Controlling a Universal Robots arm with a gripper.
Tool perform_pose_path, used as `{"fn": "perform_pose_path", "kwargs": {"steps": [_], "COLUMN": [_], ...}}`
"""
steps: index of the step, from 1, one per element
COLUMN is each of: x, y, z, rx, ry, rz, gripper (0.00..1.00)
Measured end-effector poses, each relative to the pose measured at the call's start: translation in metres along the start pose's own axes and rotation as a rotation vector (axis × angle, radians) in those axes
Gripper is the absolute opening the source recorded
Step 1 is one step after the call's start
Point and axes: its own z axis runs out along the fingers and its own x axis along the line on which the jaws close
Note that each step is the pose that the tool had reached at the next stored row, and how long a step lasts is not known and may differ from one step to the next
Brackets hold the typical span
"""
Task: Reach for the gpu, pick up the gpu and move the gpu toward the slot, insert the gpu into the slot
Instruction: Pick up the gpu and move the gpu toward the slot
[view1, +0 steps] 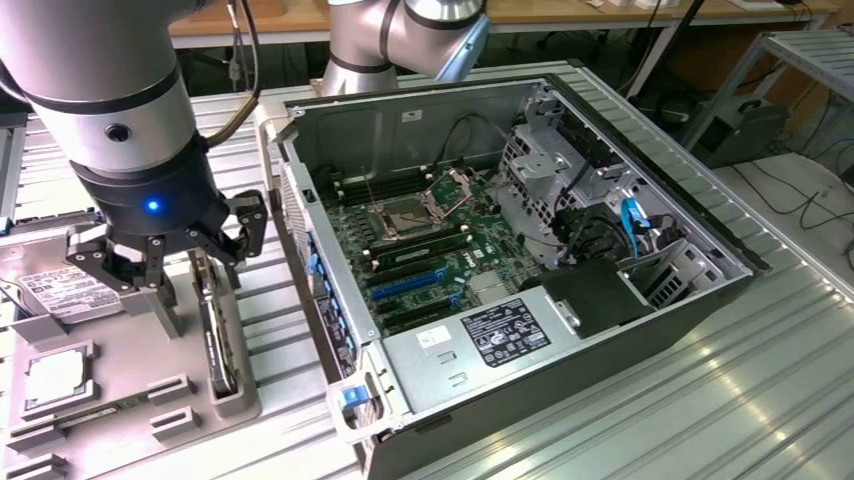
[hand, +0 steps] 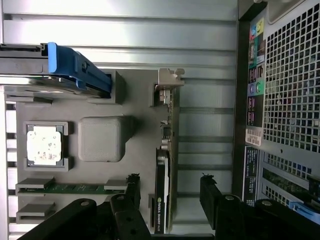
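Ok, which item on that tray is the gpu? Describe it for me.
Find the open computer case, then the gray parts tray beside it on the exterior view's left. The gpu stands on edge in the tray under the open gripper. It is a thin dark card with a silvery bracket, unlike the boxy labelled hard drive and flat square processor.

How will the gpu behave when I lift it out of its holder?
The gpu looks like a thin rigid card, so it should lift stiffly and is probably light. It stands on edge in the grey holder, so an off-centre pinch by the open gripper straddling it might tilt it. Its bare components look fragile.
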Motion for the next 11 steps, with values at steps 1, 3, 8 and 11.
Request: {"fn": "perform_pose_path", "kwargs": {"steps": [1,3,8,11], "x": [0.0,0.0,0.0002,0.0002], "y": [-0.0001,-0.0002,-0.0005,-0.0006], "z": [0.0008,0.0023,0.0066,0.009], "rx": [0.0,0.0,0.0,0.0], "ry": [0.0,0.0,0.0,0.0], "rz": [0.0,0.0,0.0,-0.001], "gripper": [0.6,0.6,0.6,0.6]}}
